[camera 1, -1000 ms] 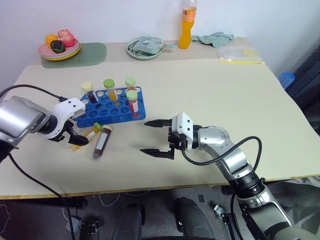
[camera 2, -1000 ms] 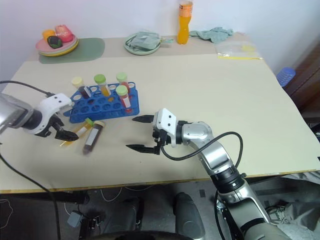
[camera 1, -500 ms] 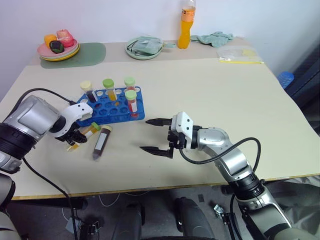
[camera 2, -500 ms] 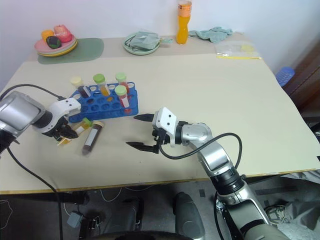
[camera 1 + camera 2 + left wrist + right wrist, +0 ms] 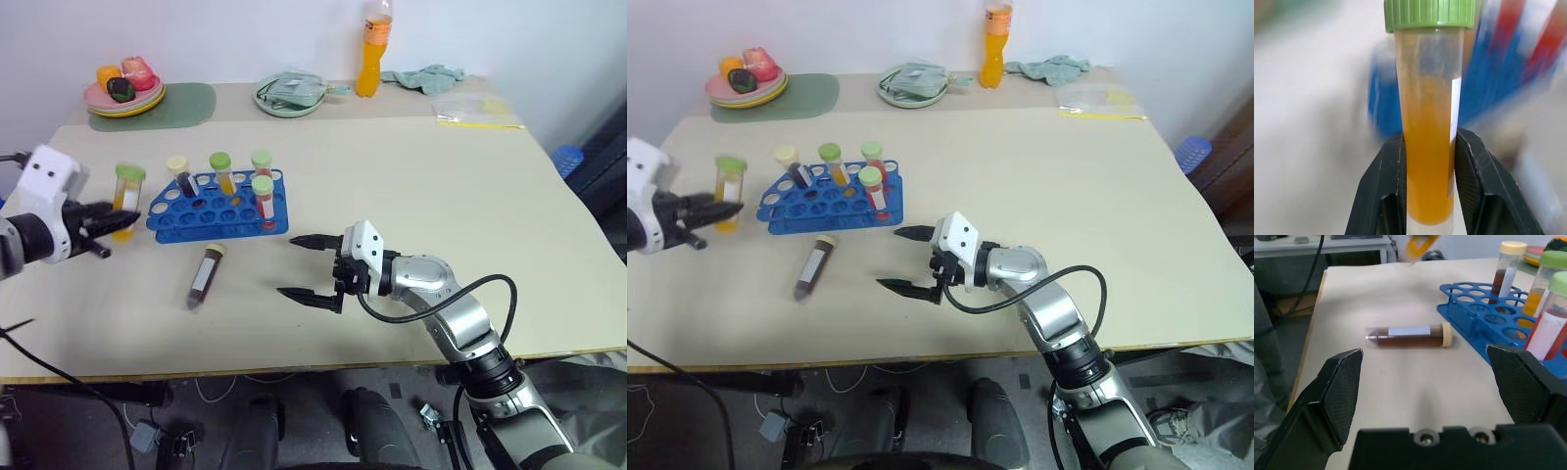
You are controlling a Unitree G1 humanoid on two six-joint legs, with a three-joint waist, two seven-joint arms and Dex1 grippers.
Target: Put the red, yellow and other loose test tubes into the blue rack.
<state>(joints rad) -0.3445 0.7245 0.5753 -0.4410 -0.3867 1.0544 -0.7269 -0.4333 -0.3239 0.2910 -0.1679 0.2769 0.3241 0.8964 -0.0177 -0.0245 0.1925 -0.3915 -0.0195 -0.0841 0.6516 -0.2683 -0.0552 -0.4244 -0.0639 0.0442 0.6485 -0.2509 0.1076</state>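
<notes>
My left gripper (image 5: 106, 219) is shut on a yellow-orange test tube with a green cap (image 5: 125, 199), held upright above the table, left of the blue rack (image 5: 220, 208). In the left wrist view the tube (image 5: 1431, 122) sits between both fingers (image 5: 1382, 191). Several capped tubes stand in the rack, two of them with red liquid (image 5: 262, 194). A dark purple tube with a cream cap (image 5: 203, 278) lies loose on the table in front of the rack. My right gripper (image 5: 291, 265) hovers open and empty to the right of that tube, pointing toward it (image 5: 1408, 335).
Along the far edge stand an orange drink bottle (image 5: 370, 49), a plate of fruit (image 5: 123, 90) on a green mat (image 5: 188, 100), a plate with a cloth (image 5: 287, 95), a teal cloth (image 5: 423, 75) and a plastic bag (image 5: 475, 110).
My left gripper closed on the yellow-orange tube lying by the rack, lifted it off the table and turned it upright. The right arm kept still.
</notes>
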